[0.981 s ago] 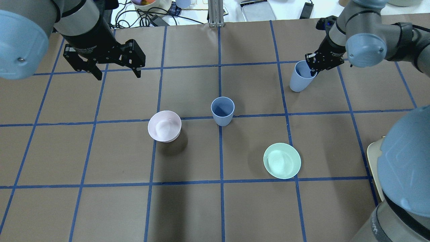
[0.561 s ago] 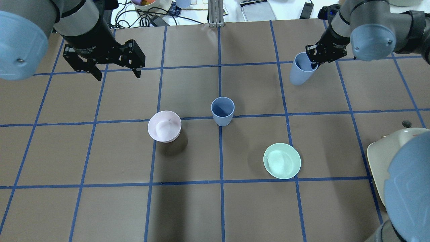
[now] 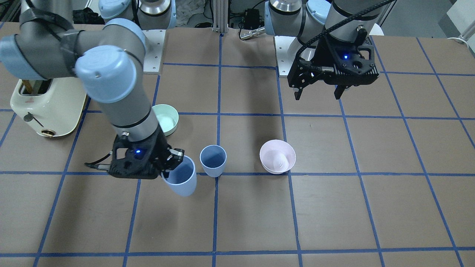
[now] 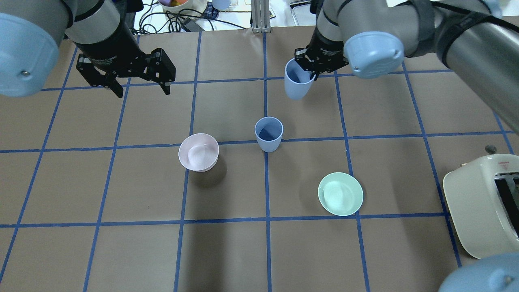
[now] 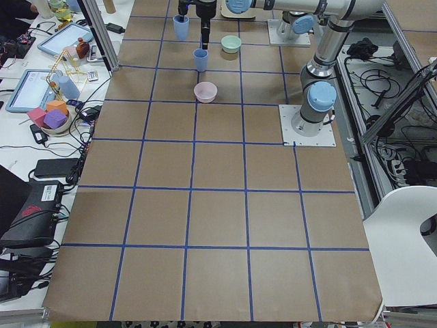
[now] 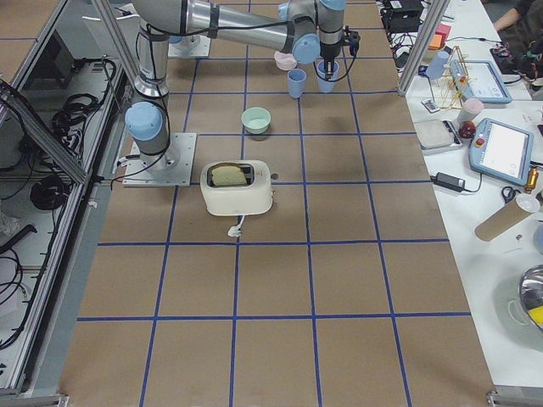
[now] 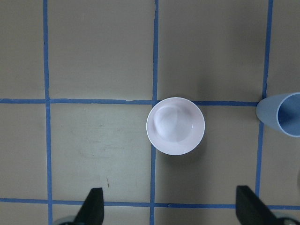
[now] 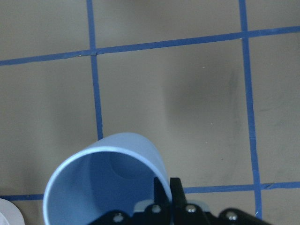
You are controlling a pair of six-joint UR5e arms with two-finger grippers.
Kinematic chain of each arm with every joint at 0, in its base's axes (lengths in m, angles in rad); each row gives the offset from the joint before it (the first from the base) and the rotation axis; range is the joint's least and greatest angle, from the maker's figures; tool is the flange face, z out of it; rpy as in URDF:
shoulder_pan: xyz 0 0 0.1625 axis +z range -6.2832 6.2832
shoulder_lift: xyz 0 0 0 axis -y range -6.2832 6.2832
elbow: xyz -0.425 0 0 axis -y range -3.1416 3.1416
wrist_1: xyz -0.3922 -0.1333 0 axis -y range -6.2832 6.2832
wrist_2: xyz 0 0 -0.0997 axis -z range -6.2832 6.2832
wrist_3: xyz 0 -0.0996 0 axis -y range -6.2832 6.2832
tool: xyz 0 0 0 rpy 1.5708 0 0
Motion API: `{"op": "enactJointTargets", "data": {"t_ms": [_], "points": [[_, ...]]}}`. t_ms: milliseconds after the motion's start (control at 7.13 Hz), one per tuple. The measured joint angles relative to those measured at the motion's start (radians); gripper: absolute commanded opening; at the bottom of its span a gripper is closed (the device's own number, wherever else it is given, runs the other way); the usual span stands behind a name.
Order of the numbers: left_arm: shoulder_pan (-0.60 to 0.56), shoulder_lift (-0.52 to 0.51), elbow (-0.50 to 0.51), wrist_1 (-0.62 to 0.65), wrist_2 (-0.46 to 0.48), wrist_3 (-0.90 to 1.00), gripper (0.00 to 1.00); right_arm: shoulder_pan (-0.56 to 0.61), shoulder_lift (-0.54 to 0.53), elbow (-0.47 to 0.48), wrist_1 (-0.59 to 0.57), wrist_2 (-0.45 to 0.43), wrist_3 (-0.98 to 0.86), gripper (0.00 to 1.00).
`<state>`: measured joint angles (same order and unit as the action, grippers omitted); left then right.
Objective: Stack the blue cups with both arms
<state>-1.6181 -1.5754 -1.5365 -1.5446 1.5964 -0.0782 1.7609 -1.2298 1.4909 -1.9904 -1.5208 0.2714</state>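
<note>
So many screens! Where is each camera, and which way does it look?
Front-facing: across the table, facing the robot; left gripper open, right gripper pinching the held cup.
Overhead: behind the robot, looking down; both grippers, standing cup.
Exterior left: table's left end, looking along it; arms far off.
Exterior right: opposite end; toaster near, arms beyond.
Left wrist: straight down at the pink bowl; own fingertips.
Right wrist: into the held cup; own gripper.
Shared: front-facing and overhead show both cups.

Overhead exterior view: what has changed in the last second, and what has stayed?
The right gripper, shut on the rim of the held blue cup, carried it to the view's left, nearer the standing blue cup. Nothing was let go. The left gripper stayed open and in place; the standing blue cup, pink bowl and green bowl did not move.
</note>
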Motion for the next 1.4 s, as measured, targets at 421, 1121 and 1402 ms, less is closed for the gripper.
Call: {"op": "enactJointTargets", "data": {"t_ms": [421,1121,1402], "points": [[0.0,0.002,0.0,0.0,0.0,0.0,1.0,0.137,-0.001,-0.023,0.054,-0.077,0.142,0.0],[0.0,0.002,-0.001,0.0,-0.001,0.0,1.0,0.15,-0.053,0.002,0.152,-0.057,0.132,0.0],[0.0,0.002,-0.001,-0.001,-0.001,0.0,1.0,0.144,-0.053,0.025,0.146,-0.056,0.113,0.0]]}}
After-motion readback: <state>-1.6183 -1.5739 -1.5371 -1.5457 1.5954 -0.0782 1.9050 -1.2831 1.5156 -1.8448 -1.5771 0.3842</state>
